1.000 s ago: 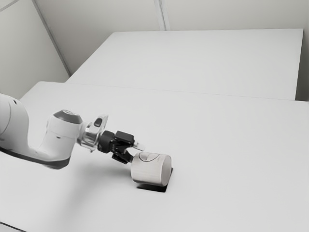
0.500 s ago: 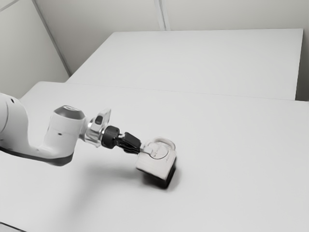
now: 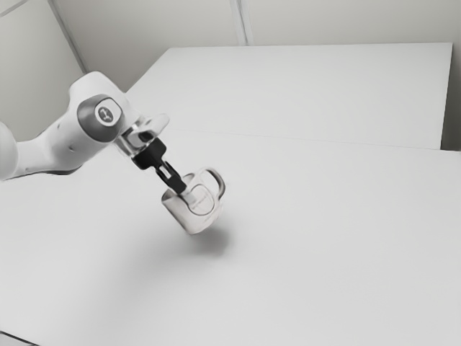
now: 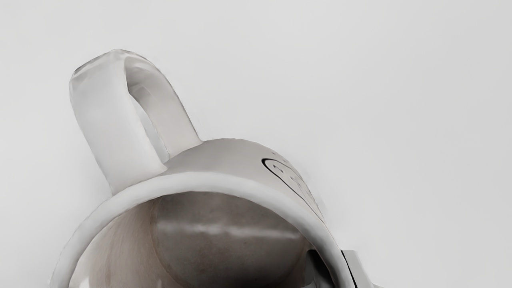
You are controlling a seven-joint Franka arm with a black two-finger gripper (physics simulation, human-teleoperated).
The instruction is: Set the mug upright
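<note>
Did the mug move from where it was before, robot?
Yes. In the exterior view, the mug has moved toward the view's left and closer to the seam between the two tabletops.

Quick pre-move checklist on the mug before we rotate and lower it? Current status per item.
1. Grip on mug: ok. The gripper is shut on the wall of the mug, one finger inside, one outside.
2. Mug off the table: ok. It looks raised above the table, its shadow lying below.
3. Mug upright: not ok. It is tilted, mouth toward the exterior view's upper left.
4. Handle free of the fingers: ok. The handle stands apart from the gripped spot.
5. Grip firm enough against slipping: cannot tell.
</note>
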